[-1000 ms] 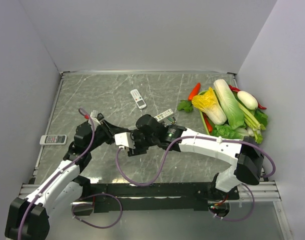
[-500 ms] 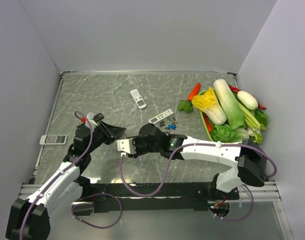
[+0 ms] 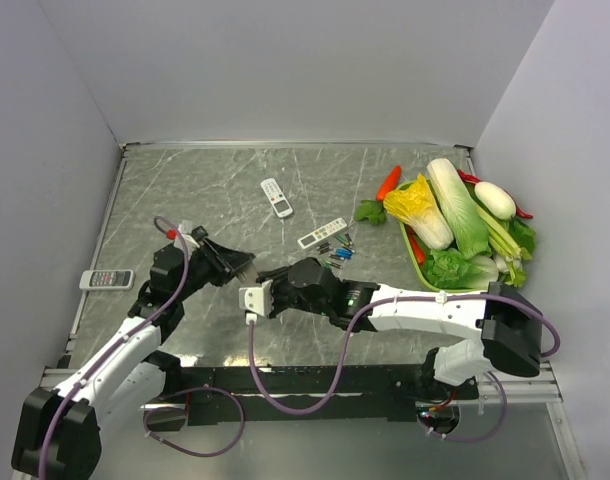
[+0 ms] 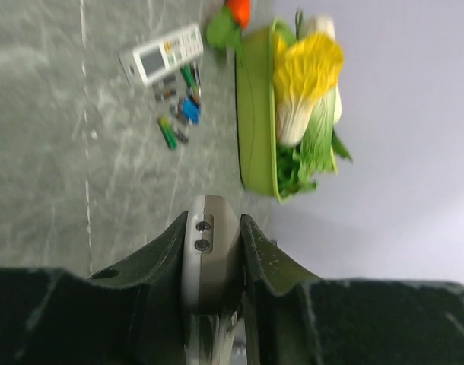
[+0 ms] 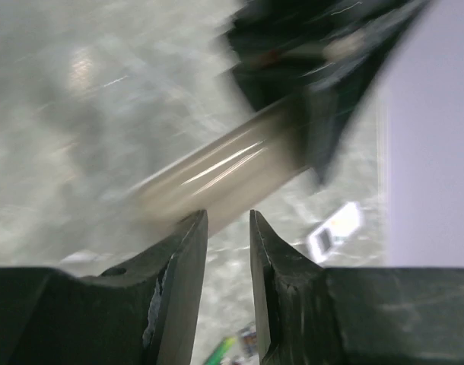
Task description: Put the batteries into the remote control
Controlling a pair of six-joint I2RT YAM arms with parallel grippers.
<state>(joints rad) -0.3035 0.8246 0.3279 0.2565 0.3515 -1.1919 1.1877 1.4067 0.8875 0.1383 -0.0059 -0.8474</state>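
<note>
My left gripper (image 4: 214, 222) is shut on the remote control (image 4: 211, 255), gripping its grey-beige body edge-on above the table. In the top view this gripper (image 3: 233, 266) sits left of centre with the remote's end (image 3: 245, 268) sticking out to the right. My right gripper (image 5: 228, 220) is slightly open and empty. Its tips are just short of the remote (image 5: 217, 179), which crosses in front of them. In the top view the right gripper (image 3: 268, 283) is right next to the remote. The batteries (image 3: 337, 251) lie loose on the table, and they also show in the left wrist view (image 4: 176, 120).
A slim white remote (image 3: 321, 233) lies by the batteries. A small white remote (image 3: 276, 197) lies farther back, and another remote (image 3: 106, 279) is at the left wall. A green tray of vegetables (image 3: 455, 225) fills the right side.
My right arm has drawn back toward the near edge, uncovering the batteries and the slim remote. My left gripper has kept hold of the remote and shifted slightly.
</note>
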